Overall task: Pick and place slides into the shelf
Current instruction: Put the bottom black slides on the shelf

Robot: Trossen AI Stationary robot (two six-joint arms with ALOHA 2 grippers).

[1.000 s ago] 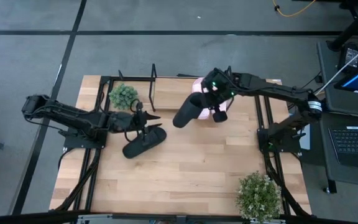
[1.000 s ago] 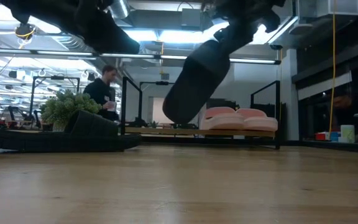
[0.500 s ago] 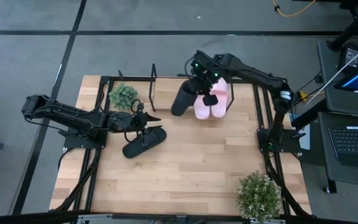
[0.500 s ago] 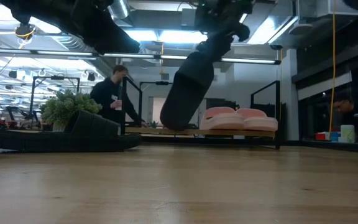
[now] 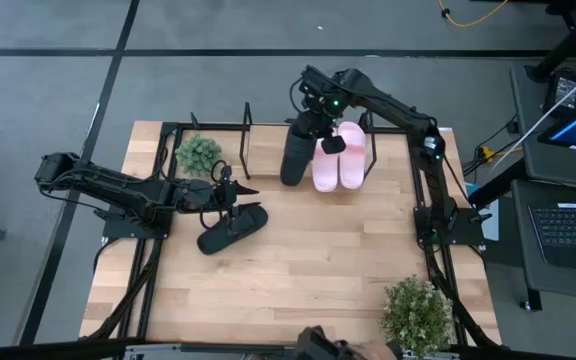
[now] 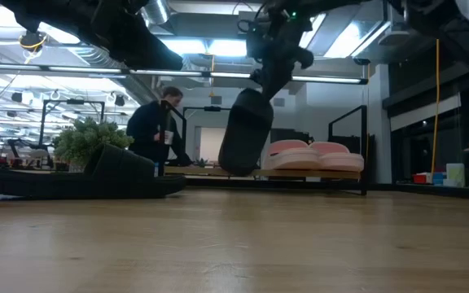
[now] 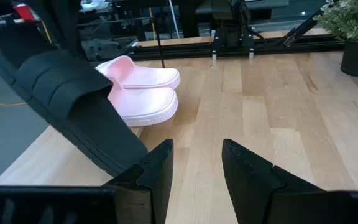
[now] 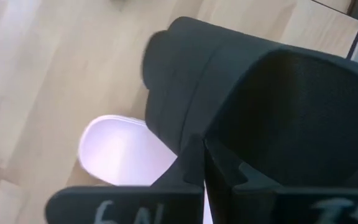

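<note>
From above, my right claw (image 5: 318, 128) is clamped on a black slide (image 5: 296, 155) over the shelf (image 5: 268, 130), just beside the two pink slides (image 5: 340, 157). My left claw (image 5: 236, 189) hangs open over the other black slide (image 5: 230, 228) on the table (image 5: 298, 270).

Low down, the held slide (image 6: 245, 140) hangs heel-down — clear of the board.

My left wrist sees spread fingers (image 7: 157, 171).

My right wrist sees fingers (image 8: 219, 177) pinched on the strap.
</note>
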